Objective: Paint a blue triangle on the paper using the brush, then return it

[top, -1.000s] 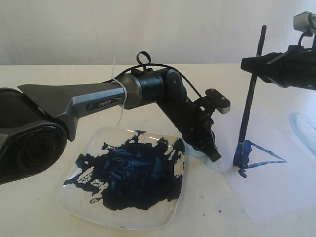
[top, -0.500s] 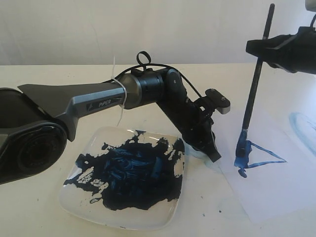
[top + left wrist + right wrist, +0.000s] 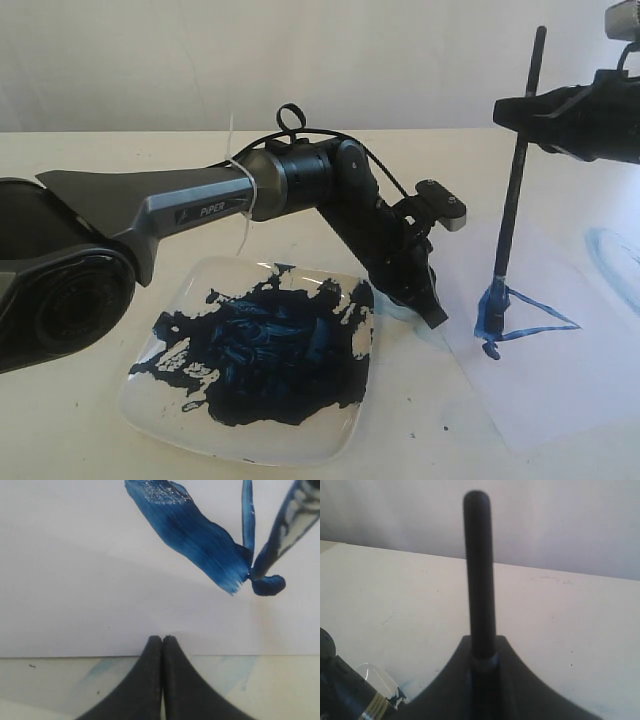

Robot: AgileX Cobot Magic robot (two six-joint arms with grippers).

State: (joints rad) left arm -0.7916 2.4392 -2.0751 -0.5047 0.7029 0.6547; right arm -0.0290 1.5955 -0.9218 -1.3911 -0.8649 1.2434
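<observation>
Ok, status, left to right. The plate (image 3: 140,400) sits on the table (image 3: 60,445), mostly covered in dark blue paint (image 3: 270,360). My left arm reaches over the plate. The left gripper (image 3: 434,316) (image 3: 162,644) points down just past the plate's right corner, with its tips right at the left edge of the paper (image 3: 560,385) (image 3: 75,580). Its jaws are pressed together with nothing between them. I can't tell whether the tips bear on the sheet.

The paper lies flat on the table, right of the plate. The triangle (image 3: 488,318) (image 3: 195,530) is on the paper's left part: a thick dark stroke on its left side, thinner lines running to a point on the right, white inside. A small blob of paint sits just below its lower left corner.

The brush (image 3: 514,190) (image 3: 480,570) (image 3: 289,522) stands almost upright, leaning slightly, handle end up. Its blue tip is at the triangle's lower left corner. I can't tell if it's in contact or just off the paper.

My right gripper (image 3: 510,108) (image 3: 482,647) comes in level from the right, well above the paper. It is clamped on the upper part of the handle, jaws narrow with only the brush between them. A short stub of handle sticks up past the fingers.

Far right on the paper is a faint light-blue smear (image 3: 612,255), apart from the triangle.
</observation>
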